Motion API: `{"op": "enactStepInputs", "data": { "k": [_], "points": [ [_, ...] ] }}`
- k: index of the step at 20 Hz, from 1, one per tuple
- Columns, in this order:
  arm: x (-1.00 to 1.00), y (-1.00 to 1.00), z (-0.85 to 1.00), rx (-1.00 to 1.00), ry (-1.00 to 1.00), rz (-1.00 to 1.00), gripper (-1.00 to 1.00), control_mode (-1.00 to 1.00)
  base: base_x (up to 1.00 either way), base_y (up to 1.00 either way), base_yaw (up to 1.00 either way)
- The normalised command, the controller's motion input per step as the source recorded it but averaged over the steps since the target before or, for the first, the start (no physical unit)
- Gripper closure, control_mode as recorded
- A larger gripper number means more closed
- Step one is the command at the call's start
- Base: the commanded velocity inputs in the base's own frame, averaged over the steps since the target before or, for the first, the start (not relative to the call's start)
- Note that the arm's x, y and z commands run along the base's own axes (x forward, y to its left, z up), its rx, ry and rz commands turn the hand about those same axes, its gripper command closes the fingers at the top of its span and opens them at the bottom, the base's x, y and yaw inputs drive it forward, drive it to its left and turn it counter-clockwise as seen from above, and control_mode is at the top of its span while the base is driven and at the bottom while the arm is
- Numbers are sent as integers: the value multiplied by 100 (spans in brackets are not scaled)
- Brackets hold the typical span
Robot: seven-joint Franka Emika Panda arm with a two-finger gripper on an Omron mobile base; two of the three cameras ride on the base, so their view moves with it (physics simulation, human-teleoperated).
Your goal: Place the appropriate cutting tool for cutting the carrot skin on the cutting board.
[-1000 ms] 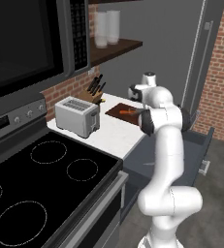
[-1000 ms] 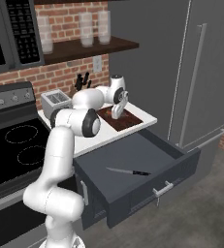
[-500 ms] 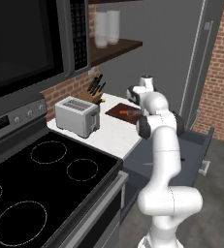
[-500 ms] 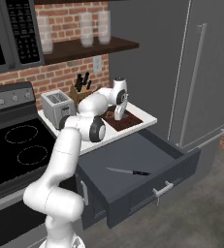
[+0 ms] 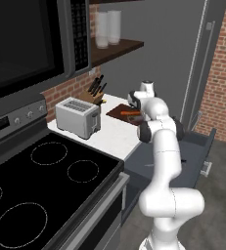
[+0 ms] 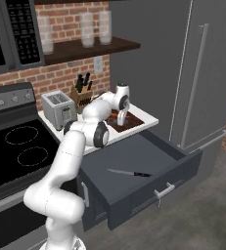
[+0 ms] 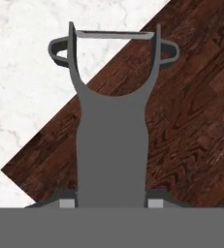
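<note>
One flat grey metal peeler (image 7: pixel 112 140), Y-shaped, pinched in my gripper (image 7: pixel 112 202) over grainy dark wood board (image 7: pixel 191 135); fingertips mostly hidden.

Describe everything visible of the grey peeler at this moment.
The slim grey metallic Y-shaped peeler has a flat handle widening into a fork, with a thin blade bar spanning its two prongs and small loops outside each. It hangs in the claw, handle between the fingertips, head pointing away. Beneath it lie a corner of the dark reddish-brown wooden cutting board and the white marble counter; contact with either cannot be told.
</note>
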Motion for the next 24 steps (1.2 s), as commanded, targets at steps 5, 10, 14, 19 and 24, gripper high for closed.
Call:
{"op": "enactStepInputs", "data": {
  "k": [5, 10, 14, 19, 24],
  "points": [
    [-54, 0, -1, 3, -16, 0, -100, -100, 0, 0, 0],
    [-89, 0, 1, 6, -27, 0, -100, -100, 0, 0, 0],
    [-99, 0, 15, 9, -28, 0, -100, -100, 0, 0, 0],
    [-100, 4, 30, 8, -26, 0, -100, -100, 0, 0, 0],
    [-89, 4, 94, 0, -22, 0, -100, -100, 0, 0, 0]
  ]
}}
